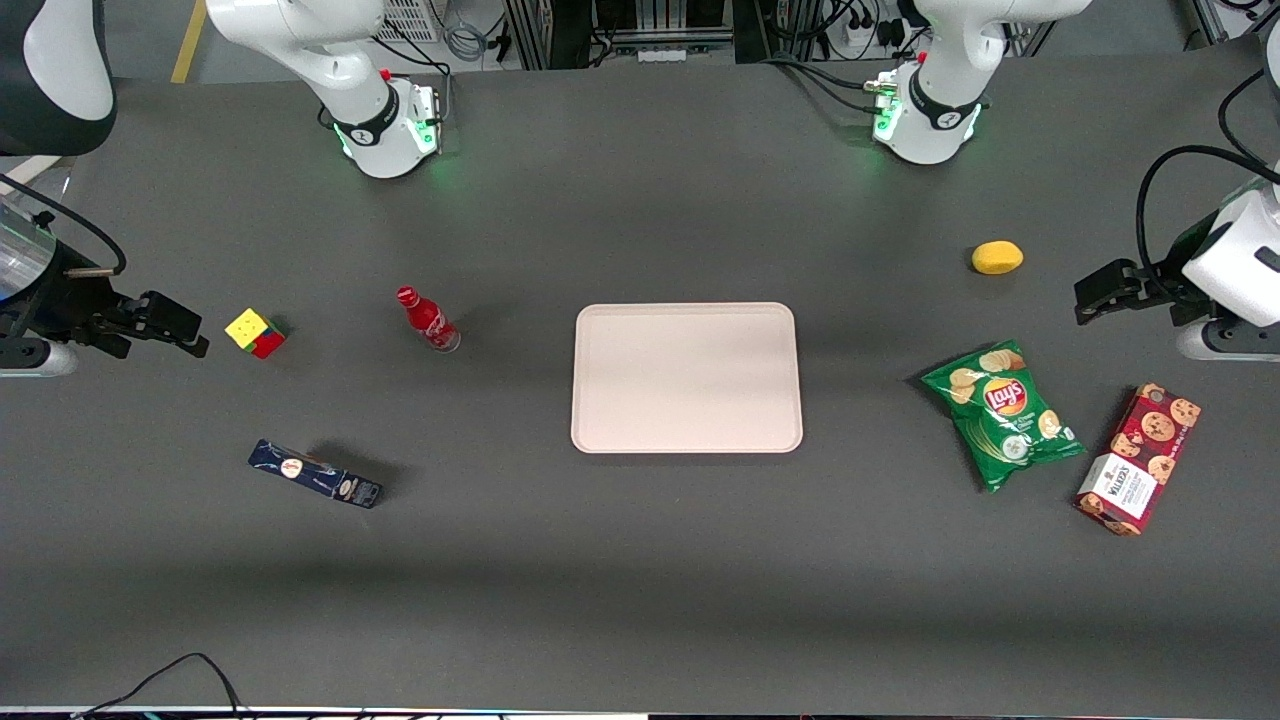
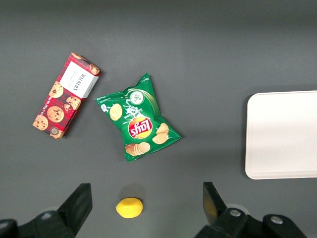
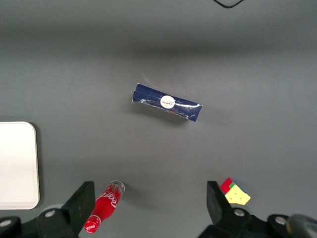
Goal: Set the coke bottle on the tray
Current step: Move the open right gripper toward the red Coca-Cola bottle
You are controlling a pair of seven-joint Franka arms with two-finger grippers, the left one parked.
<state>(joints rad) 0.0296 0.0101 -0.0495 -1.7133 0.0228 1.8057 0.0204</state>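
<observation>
The coke bottle (image 1: 428, 320), slim and red with a red cap and white lettering, stands upright on the table between the tray (image 1: 686, 377) and a colour cube. The pale pink tray lies flat mid-table with nothing on it. My gripper (image 1: 178, 330) hangs at the working arm's end of the table, farther out than the cube and apart from the bottle. In the right wrist view the gripper (image 3: 150, 206) is wide open and holds nothing. There the coke bottle (image 3: 105, 206) shows below, close to one finger (image 3: 81, 203), and the tray's corner (image 3: 17, 163) is in sight.
A colour cube (image 1: 255, 332) sits between my gripper and the bottle. A dark blue box (image 1: 315, 473) lies nearer the front camera. Toward the parked arm's end lie a lemon (image 1: 997, 257), a green chips bag (image 1: 1003, 412) and a cookie box (image 1: 1140, 458).
</observation>
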